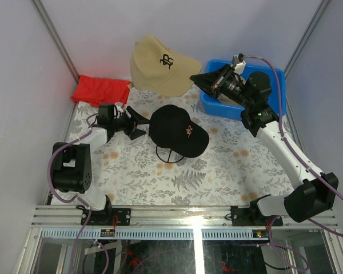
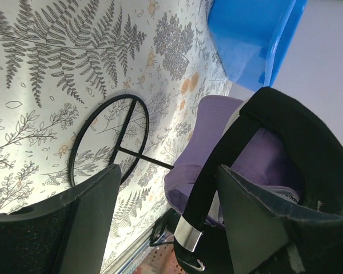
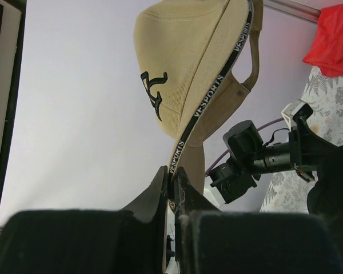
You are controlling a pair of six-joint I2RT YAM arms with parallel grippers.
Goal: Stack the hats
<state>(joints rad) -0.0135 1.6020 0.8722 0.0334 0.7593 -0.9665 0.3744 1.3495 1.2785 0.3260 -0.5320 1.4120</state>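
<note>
A black cap [image 1: 177, 130] sits on a lavender cap [image 2: 214, 131], both on a black wire stand [image 1: 168, 155] mid-table. My left gripper [image 1: 140, 125] is open just left of the black cap. In the left wrist view its jaws [image 2: 166, 171] stand wide apart around the black cap's back strap [image 2: 217, 165], not touching it. My right gripper [image 1: 198, 79] is shut on the rim of a tan cap [image 1: 160, 65] and holds it up at the back; the pinch shows in the right wrist view [image 3: 172, 177]. The other tan cap is partly visible in the blue bin.
A flat red cloth [image 1: 100, 89] lies at the back left corner. A blue bin [image 1: 274, 77] stands at the back right under the right arm. The stand's ring base [image 2: 103, 142] rests on the fern-print table cover. White walls close in on the left, back and right.
</note>
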